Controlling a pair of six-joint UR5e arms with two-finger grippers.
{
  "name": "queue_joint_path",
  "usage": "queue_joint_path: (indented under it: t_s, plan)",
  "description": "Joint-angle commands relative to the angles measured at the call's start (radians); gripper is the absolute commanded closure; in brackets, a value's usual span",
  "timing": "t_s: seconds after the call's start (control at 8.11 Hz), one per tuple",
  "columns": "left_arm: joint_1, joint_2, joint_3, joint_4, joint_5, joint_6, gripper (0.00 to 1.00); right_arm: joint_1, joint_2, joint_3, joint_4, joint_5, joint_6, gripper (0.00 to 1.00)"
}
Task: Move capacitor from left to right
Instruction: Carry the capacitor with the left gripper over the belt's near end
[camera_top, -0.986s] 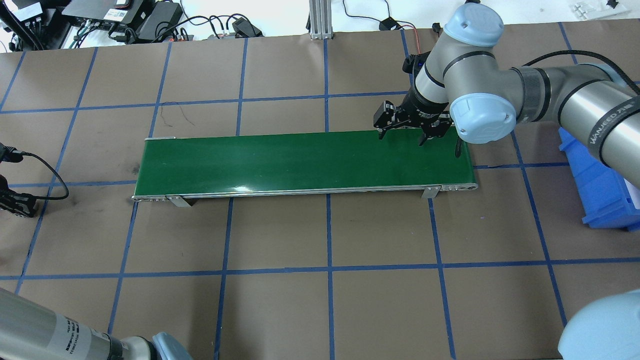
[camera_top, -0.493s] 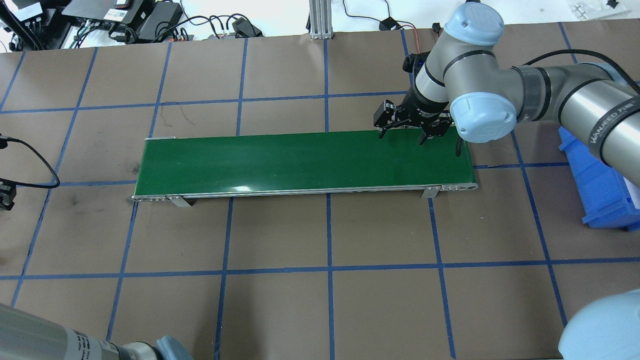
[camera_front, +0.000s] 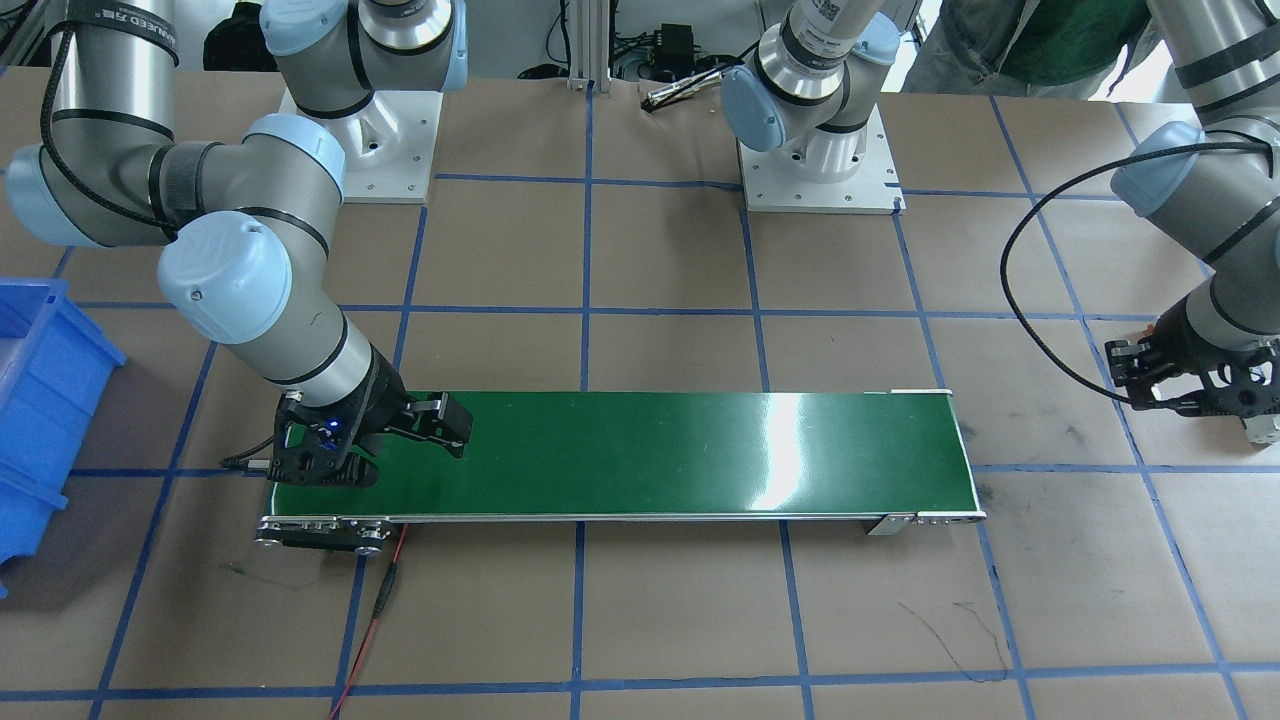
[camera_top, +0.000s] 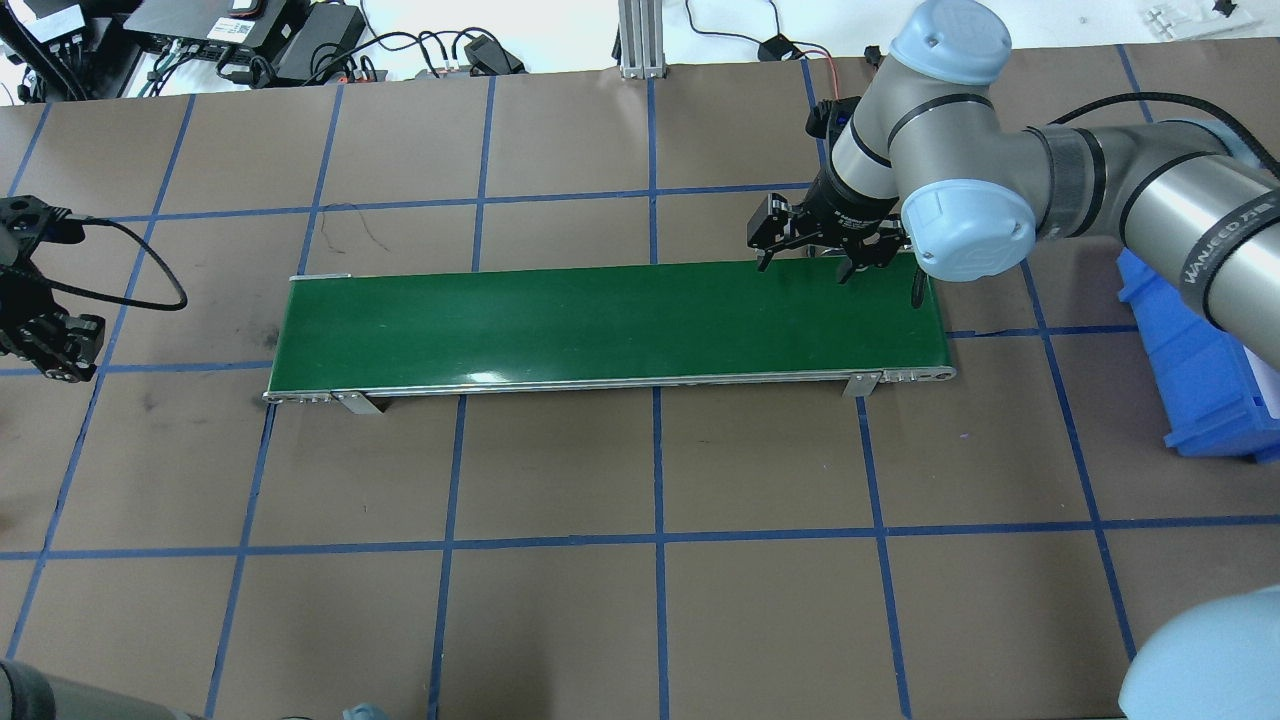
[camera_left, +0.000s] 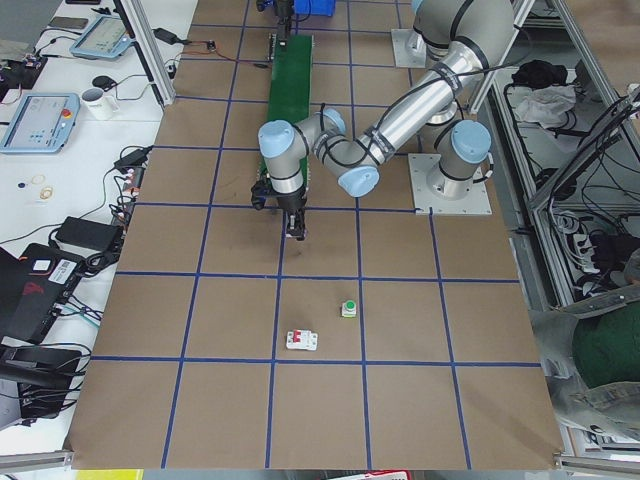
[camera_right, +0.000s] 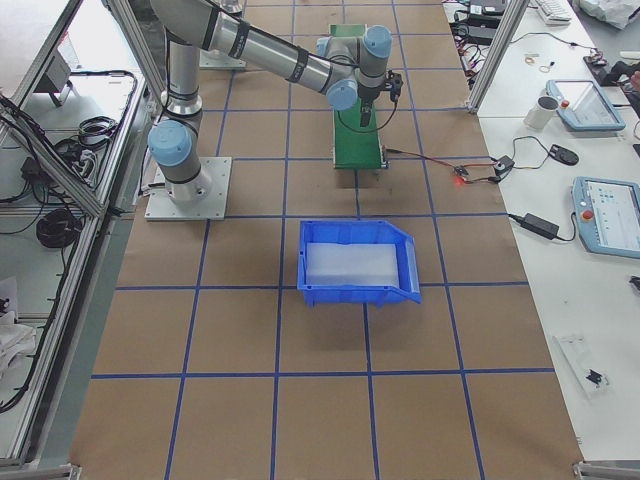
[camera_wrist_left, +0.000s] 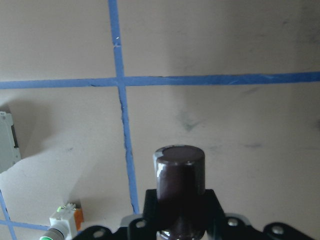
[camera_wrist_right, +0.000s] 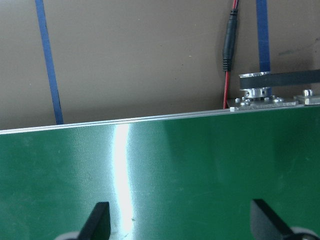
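Note:
The capacitor (camera_wrist_left: 179, 172), a glossy dark maroon stubby cylinder, shows only in the left wrist view, upright between the fingers. My left gripper (camera_wrist_left: 180, 205) is shut on it and holds it above the brown table, left of the conveyor's left end; it also shows in the overhead view (camera_top: 55, 340) and the front view (camera_front: 1210, 388). My right gripper (camera_top: 805, 262) is open and empty, low over the right end of the green conveyor belt (camera_top: 600, 320). Its spread fingertips (camera_wrist_right: 100, 220) show over the belt in the right wrist view.
A blue bin (camera_top: 1200, 370) stands right of the conveyor. A white button part with a green cap (camera_left: 349, 308) and a light grey boxy block (camera_left: 302, 340) lie on the table beyond the left gripper. A red cable (camera_front: 385, 590) leaves the conveyor's right end.
My left gripper has moved away from the robot's side and further into the overhead view, still at the far left. The right gripper has hardly moved and stays open.

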Motion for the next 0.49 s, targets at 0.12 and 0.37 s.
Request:
queue_joint_path:
  t_s: [0.12, 0.37]
  plan:
    - [-0.207, 0.071, 0.022, -0.155, -0.007, -0.337, 0.85, -0.003, -0.01, -0.007, 0.005, 0.002, -0.001, 0.0]
    - [-0.312, 0.078, 0.022, -0.202, -0.063, -0.506, 0.85, -0.003, -0.02, -0.009, 0.006, 0.002, -0.002, 0.0]
